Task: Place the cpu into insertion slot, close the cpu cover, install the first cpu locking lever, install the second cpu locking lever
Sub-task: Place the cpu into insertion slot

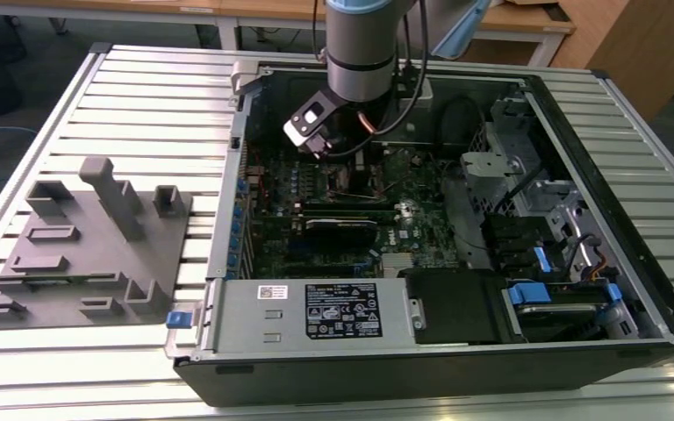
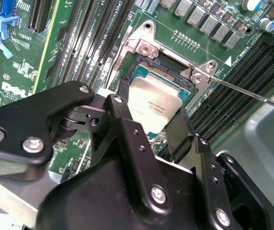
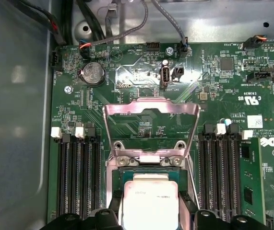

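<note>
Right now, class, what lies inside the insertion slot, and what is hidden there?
The cpu, silver top up, sits within the insertion slot. It covers the slot's centre, so nothing beneath it can be seen, and the tool hides its near edge.

A silvery, ribbed metal table (image 1: 150, 96) is carrying two things. An open black computer case (image 1: 431, 375) is lying on its side on it, and a grey plastic fixture plate with upright blocks (image 1: 80, 259) is sitting just beside the case, toward the exterior view's left.

No wording can be made out: faint print on the cpu (image 2: 152, 104), white lettering on the motherboard (image 3: 223, 91) around it.
</note>
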### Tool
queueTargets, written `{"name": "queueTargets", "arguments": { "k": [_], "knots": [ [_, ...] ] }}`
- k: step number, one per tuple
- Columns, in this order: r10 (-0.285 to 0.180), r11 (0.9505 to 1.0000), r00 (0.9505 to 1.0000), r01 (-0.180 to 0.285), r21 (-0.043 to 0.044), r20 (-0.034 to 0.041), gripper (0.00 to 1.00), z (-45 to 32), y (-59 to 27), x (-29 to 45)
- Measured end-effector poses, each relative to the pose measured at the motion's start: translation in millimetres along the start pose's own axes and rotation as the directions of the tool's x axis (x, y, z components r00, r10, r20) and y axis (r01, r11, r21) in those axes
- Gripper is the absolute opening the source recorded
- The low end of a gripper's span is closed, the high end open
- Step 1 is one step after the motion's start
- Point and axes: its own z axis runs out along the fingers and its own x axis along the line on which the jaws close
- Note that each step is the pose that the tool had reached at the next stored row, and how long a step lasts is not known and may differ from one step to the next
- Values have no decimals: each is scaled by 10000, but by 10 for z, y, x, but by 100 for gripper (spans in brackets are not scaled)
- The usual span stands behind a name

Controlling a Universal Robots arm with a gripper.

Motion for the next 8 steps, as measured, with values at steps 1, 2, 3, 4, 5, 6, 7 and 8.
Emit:
{"name": "queueTargets", "arguments": {
  "k": [1,2,3,4,5,6,7,8],
  "knots": [
    [0,10000,10000,0,0,-1,54,3,-2,2],
    [-1,10000,10000,1,-1,-3,54,7,-3,3],
    [-2,10000,10000,2,-1,-2,54,12,-3,4],
    [-1,10000,10000,1,-1,-2,54,18,-4,5],
    [0,10000,10000,0,0,-1,54,24,-5,7],
    [0,10000,10000,0,0,-1,54,29,-6,8],
    [0,10000,10000,0,1,0,54,31,-6,10],
    [-1,10000,10000,1,1,1,54,31,-6,10]
  ]
}}
